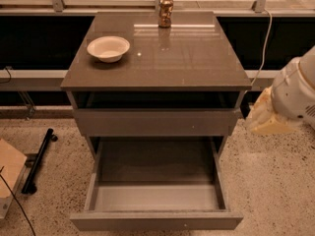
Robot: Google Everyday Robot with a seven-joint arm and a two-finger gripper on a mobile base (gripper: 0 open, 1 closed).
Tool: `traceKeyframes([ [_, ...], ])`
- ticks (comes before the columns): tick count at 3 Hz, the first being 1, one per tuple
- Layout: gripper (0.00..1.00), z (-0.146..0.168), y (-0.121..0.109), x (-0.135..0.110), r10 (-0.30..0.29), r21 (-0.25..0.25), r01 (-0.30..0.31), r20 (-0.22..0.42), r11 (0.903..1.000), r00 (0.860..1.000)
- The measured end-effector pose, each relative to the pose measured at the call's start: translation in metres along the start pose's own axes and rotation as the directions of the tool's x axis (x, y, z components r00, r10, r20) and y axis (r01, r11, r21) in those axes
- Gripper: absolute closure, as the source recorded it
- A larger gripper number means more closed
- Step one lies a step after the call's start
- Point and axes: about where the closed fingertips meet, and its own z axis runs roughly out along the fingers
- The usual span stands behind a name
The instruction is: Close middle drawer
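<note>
The middle drawer is pulled far out toward me at the bottom of the camera view. It is grey-brown, with a flat front panel and a lighter grey floor, and it holds nothing. Above it, another grey-brown drawer with a taller front stands slightly out under the cabinet top. My gripper, cream-coloured on a white arm, hangs in the air just right of the cabinet, level with the upper drawer's front. It touches nothing.
A white bowl sits on the cabinet top at the left and a can at the back middle. A black bar and a wooden board lie on the speckled floor at the left. A cable hangs behind the arm.
</note>
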Motion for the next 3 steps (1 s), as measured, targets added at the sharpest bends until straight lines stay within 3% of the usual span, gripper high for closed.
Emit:
traceKeyframes([
  [1,1.0,0.056,0.026,0.031,0.03,-0.029,-0.028,0.058,0.9992,0.998],
  [2,1.0,0.057,0.026,0.03,0.027,-0.035,-0.025,0.056,0.9991,0.998],
  [3,1.0,0.081,0.034,0.033,0.017,-0.036,-0.016,0.047,0.9992,0.999],
])
